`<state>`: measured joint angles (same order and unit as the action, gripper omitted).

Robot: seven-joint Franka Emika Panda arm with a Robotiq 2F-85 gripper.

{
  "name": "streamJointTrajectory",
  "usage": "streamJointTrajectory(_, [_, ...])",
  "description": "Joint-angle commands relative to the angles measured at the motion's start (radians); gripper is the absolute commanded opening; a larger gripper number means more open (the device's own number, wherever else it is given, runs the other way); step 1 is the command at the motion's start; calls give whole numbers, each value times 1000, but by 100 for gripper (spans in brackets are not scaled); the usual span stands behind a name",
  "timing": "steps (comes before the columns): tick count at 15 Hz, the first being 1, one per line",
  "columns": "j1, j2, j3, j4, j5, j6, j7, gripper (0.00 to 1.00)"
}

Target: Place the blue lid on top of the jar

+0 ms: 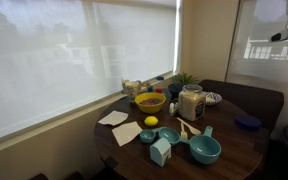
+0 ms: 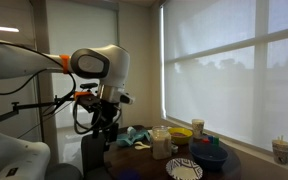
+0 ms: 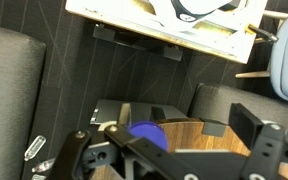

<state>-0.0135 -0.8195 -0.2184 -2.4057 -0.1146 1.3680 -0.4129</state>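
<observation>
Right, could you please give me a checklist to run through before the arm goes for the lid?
1. Gripper open and empty: ok.
2. Blue lid lying flat on the table, apart from the other things: ok.
3. Lid showing between the fingers in the wrist view: ok, though it sits left of centre.
4. Gripper at grasp height: not ok; it hangs well above the table.
5. Jar upright: ok.
6. Jar mouth uncovered and free: cannot tell; it is too small in both exterior views.
</observation>
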Motion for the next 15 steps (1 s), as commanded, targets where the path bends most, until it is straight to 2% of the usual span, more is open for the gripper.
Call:
streamJointTrajectory(1, [8,0,-5,2,-2,-2,5,100])
streamJointTrajectory(9, [8,0,-5,2,-2,-2,5,100])
streamJointTrajectory(15, [-38,-3,-136,-162,26,33,-26,100])
